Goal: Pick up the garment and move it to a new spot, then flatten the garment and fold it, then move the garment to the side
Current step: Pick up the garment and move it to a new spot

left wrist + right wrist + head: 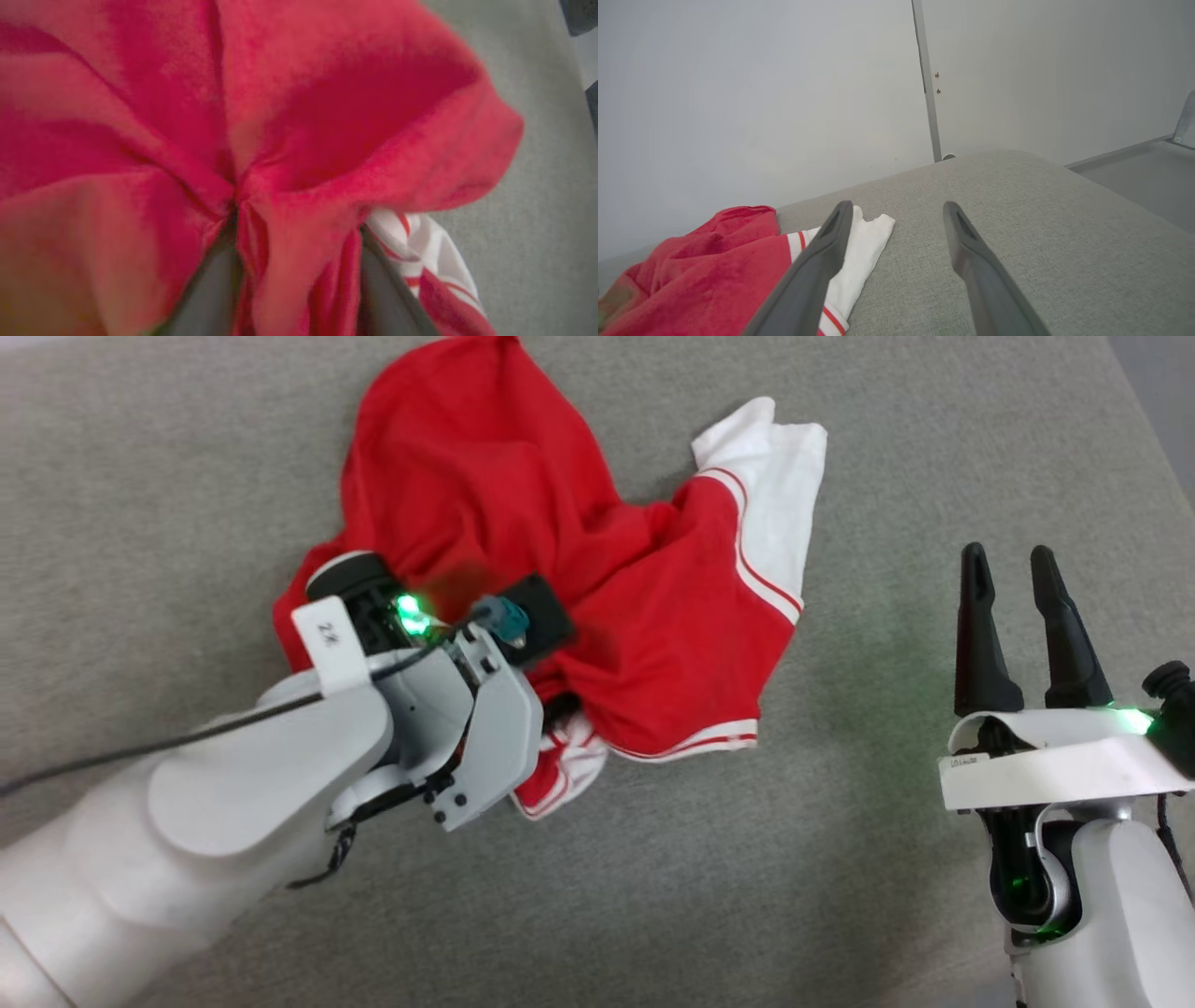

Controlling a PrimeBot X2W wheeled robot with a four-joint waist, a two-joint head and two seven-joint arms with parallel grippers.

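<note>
The garment [523, 476] lies crumpled on the grey padded surface [840, 896], red with a white sleeve [780, 467] and striped trim pointing right. My left arm comes down on its lower left part, and its wrist [439, 644] hides the fingers in the head view. In the left wrist view my left gripper [299, 221] has its fingers parted, with a bunch of red cloth [327, 116] gathered between and over them. My right gripper [1013, 565] stands open to the right of the garment, clear of it, with the sleeve [859, 247] beside its left finger.
The grey surface ends at a rounded far right corner [1158, 392]. A pale wall [784, 93] with a vertical seam stands behind it. Bare surface lies around and in front of my right gripper [899, 210].
</note>
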